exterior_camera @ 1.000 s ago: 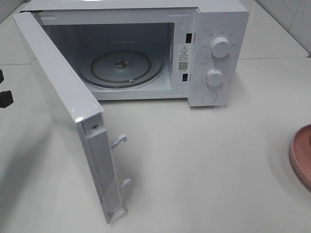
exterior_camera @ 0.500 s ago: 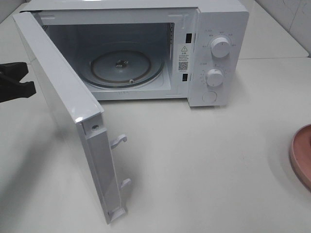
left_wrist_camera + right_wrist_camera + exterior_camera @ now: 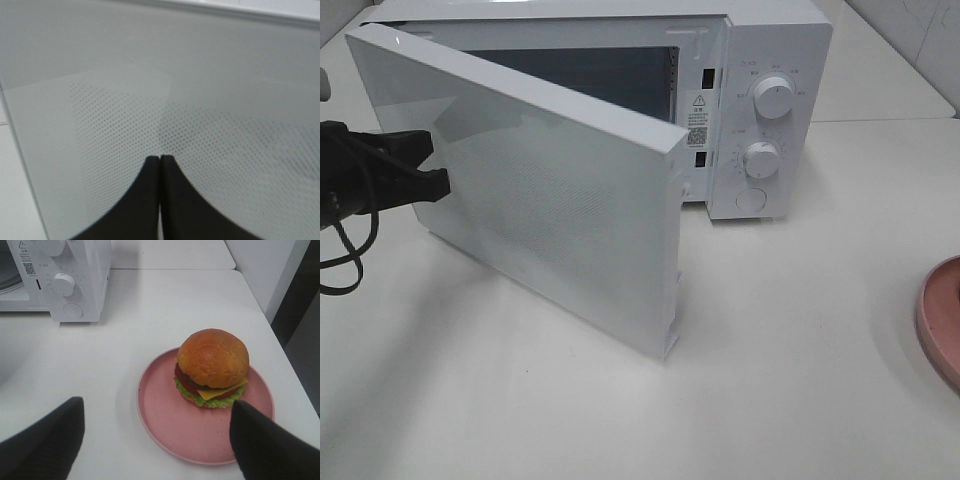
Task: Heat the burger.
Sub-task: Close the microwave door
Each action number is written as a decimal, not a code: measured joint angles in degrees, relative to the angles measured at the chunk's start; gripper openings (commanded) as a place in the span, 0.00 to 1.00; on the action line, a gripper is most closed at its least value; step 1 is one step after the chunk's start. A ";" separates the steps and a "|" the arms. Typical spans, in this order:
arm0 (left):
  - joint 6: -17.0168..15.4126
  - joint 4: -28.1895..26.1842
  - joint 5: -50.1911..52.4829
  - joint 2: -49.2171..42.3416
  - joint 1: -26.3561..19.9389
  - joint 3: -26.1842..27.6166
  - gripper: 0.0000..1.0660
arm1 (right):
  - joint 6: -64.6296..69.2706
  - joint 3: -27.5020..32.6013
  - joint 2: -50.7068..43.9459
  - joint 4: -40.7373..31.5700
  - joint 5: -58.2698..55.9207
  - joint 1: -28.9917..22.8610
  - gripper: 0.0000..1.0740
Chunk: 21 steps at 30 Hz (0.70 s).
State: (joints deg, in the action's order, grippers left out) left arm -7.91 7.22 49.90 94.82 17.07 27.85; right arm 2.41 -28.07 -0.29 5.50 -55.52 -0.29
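1. Exterior high view: a white microwave (image 3: 760, 110) stands at the far side of a white desk (image 3: 790, 380). Its door (image 3: 540, 200) is swung partway, hiding most of the inside. The left pincer (image 3: 442, 182), black, comes in from the left with its tip against the door's outer face. A sliver of a pink plate (image 3: 942, 318) shows at the right edge. The burger is out of sight here. Pale wall tiles show at the far right corner.

2. Left wrist view: the left pincer (image 3: 159, 159) is clenched, fingers together with nothing between them, its tip at the door (image 3: 200, 90), whose panel has a dotted pattern.

3. Right wrist view: the burger (image 3: 212, 367) sits on the plate (image 3: 170, 425), toward its far right part. It has a domed golden-brown bun, a dark patty, red slices, yellow cheese and green lettuce. The right pincer (image 3: 157, 432) hovers released, fingers wide apart, near the plate, grasping nothing. The plate rests on the desk (image 3: 150, 310), right of the microwave (image 3: 75, 275), near the desk's right edge.
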 measured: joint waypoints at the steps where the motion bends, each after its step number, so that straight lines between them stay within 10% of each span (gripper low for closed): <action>1: 0.00 0.00 0.00 0.00 0.00 0.00 0.00 | 0.00 0.00 0.00 0.00 0.00 0.00 0.71; 21: 3.90 -7.22 -6.93 1.49 7.51 8.08 0.00 | 0.00 0.00 0.00 -0.06 0.00 0.00 0.71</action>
State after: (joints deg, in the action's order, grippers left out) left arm -4.01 0.00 42.97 96.31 24.58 35.92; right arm 2.41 -28.07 -0.29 5.44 -55.52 -0.29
